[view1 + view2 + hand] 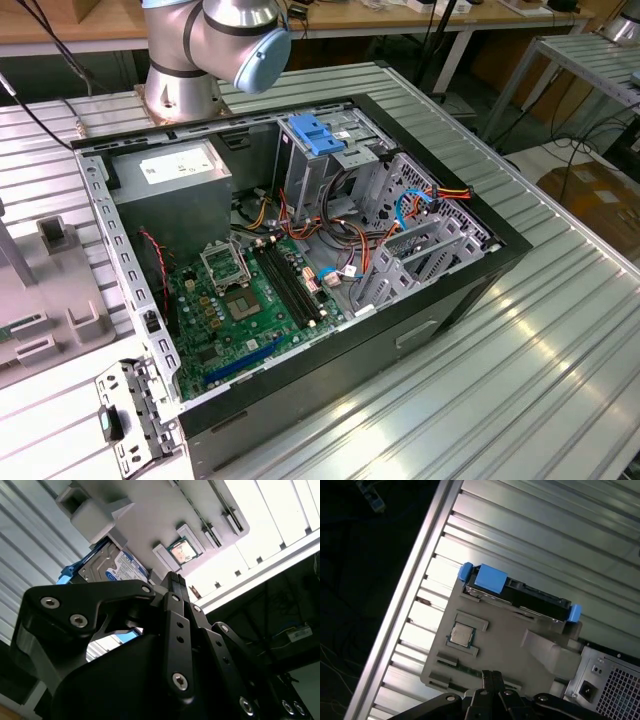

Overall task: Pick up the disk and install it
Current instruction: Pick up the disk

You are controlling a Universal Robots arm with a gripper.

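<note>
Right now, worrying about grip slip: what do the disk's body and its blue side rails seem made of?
The disk: metal body, judging by its dull silver cast-looking face; label looks like glossy paper. The blue side rails: probably moulded plastic, given uniform colour and soft sheen.

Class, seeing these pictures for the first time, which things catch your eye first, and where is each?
The open computer case sits in the middle of the exterior view, its green circuit board bared and a blue latch on top of its metal cage. In both wrist views the disk with blue rails sits at the edge of a grey holder, and the black gripper, jaws together, points toward the holder.
</note>
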